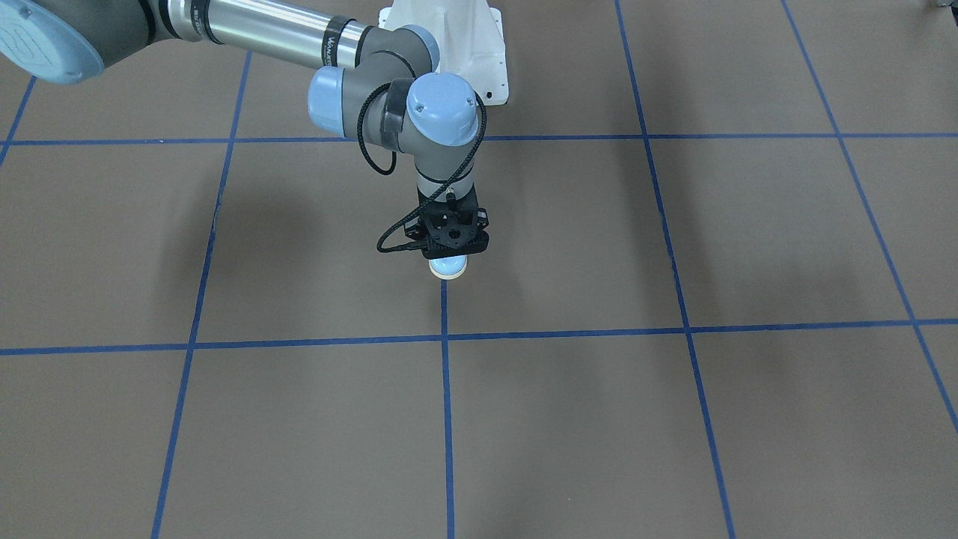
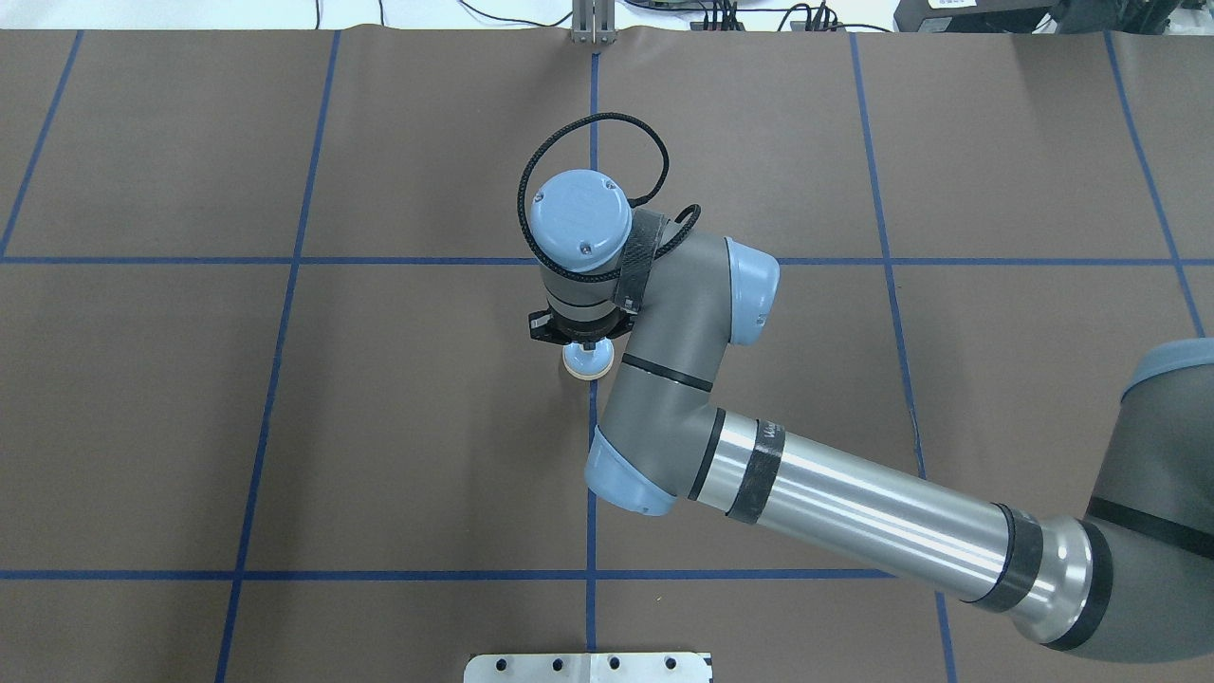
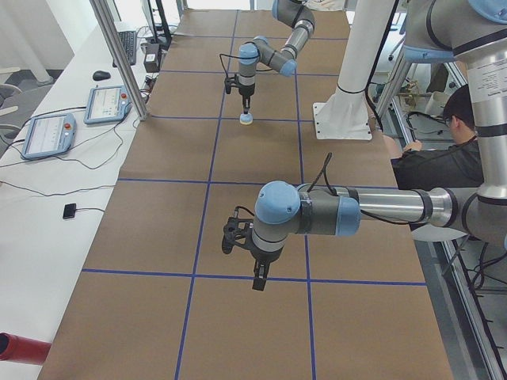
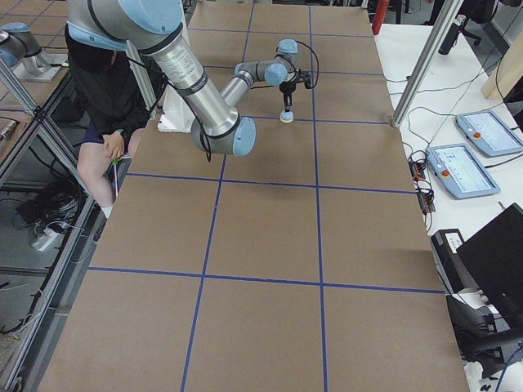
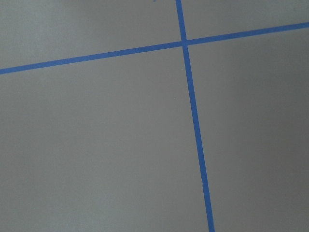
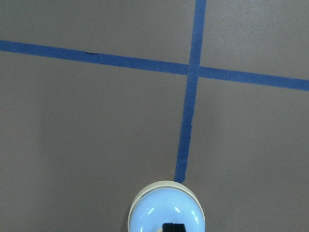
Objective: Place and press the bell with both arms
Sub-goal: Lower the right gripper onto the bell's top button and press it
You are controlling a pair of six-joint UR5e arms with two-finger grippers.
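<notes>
Bell pressing on the desk (image 2: 379, 427) by the right arm (image 2: 854, 503).
The right gripper (image 2: 580, 339) is stood directly over the bell (image 2: 588, 361), which rests on a tape line (image 6: 186, 135). The right gripper is shut; whether the left is clamped cannot be told. The left gripper (image 3: 259, 280) is held well apart. The pressing is judged next.

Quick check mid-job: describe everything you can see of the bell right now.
The bell is a small glossy light-blue dome on a cream round base, upright, apparently resting on the brown table at the end of a blue tape line. The right gripper stands directly over it, its black tips closed on the top, hiding the button.
</notes>
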